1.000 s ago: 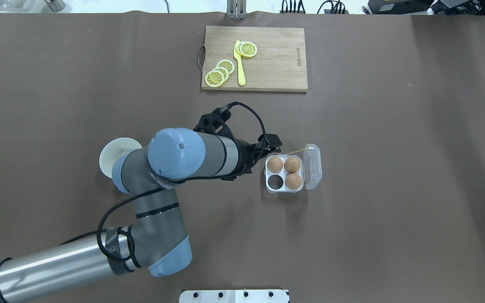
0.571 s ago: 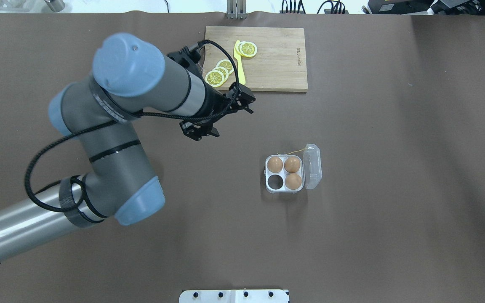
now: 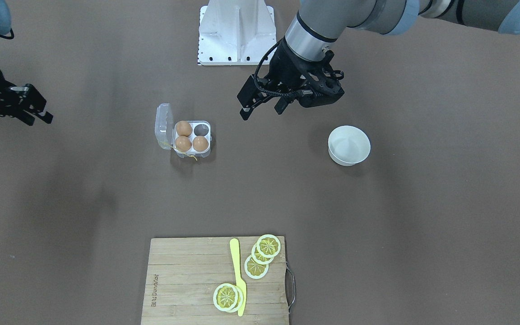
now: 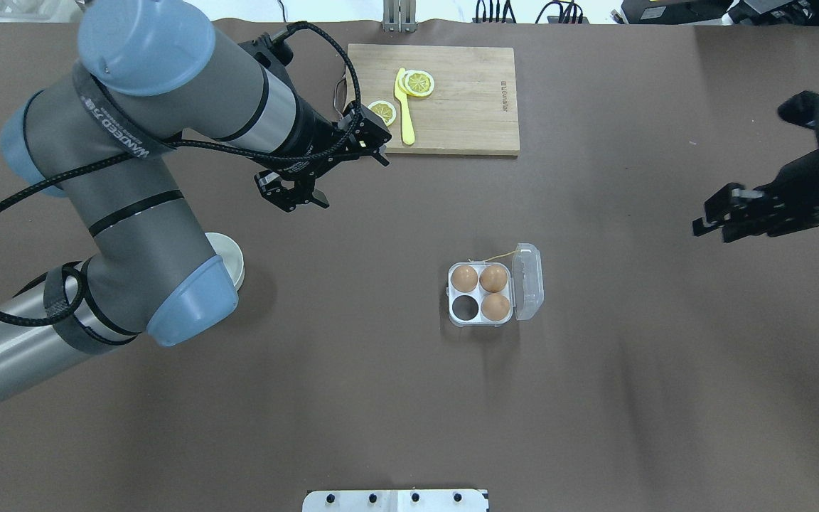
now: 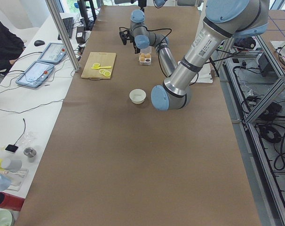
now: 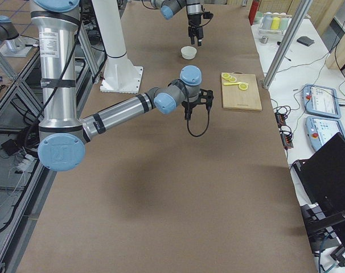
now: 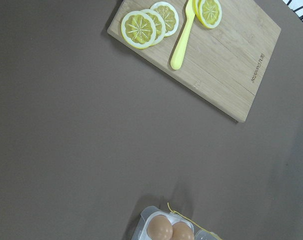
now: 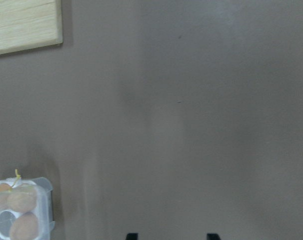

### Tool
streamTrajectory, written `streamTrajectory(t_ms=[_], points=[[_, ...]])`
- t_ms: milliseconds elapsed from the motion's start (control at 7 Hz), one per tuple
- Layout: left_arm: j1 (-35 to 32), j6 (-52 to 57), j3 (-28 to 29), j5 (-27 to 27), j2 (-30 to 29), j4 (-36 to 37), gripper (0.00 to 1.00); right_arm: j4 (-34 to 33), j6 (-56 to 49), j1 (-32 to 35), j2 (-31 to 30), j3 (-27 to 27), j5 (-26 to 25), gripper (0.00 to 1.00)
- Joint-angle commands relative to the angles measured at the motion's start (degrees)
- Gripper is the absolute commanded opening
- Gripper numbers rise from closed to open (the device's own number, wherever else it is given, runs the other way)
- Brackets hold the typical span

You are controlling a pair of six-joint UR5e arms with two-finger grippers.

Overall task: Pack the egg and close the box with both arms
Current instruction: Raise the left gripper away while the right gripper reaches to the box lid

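Note:
The clear box (image 4: 452, 318) stands mid-table with its lid (image 4: 529, 281) folded open to the right and a yellow string at its far edge. Three brown eggs fill three cells: two far ones (image 4: 463, 278) (image 4: 493, 278) and the near right one (image 4: 495, 306). The near left cell is empty. My left gripper (image 4: 354, 183) is open and empty, raised well to the far left of the box; it also shows in the front view (image 3: 261, 113). My right gripper (image 4: 712, 233) is open and empty, far to the right of the box. The box shows in the front view (image 3: 206, 155) too.
A white bowl (image 3: 349, 145) looks empty; the left arm half hides it in the overhead view (image 4: 233, 257). A wooden cutting board (image 4: 466, 107) with lemon slices and a yellow knife (image 4: 404, 107) lies at the far edge. The robot's white base (image 3: 236, 31) is at the near edge.
My left gripper has drawn back from the box's left side, up and away to the far left. My right gripper has come into view from the right edge.

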Motion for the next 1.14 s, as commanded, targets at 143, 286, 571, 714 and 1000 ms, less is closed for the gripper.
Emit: streamTrajectory(t_ms=[143,286,571,714,1000], points=[[-0.48,0.06,-0.66,-0.17,1.81,0.05,0.99,6.40,11.86,-13.11,3.72,-0.35,-9.29,0.00],[-1.00,0.06,-1.01,-0.34,2.51,-0.12,0.99,6.31,14.21,-15.21,6.69,-1.31,-9.81,0.00],[-1.80,0.06,-1.10,-1.05,2.87,-0.21,0.99,6.40,16.78,-17.41,9.44,-2.80,-9.99,0.00],[-1.80,0.06,-1.19,-1.05,2.87,-0.21,0.99,6.31,16.78,-18.04,11.54,-4.64,-11.30,0.00],[-1.71,-0.03,-1.37,-1.05,2.87,-0.21,0.99,6.31,16.96,-18.22,13.22,-6.23,-11.49,0.00]])
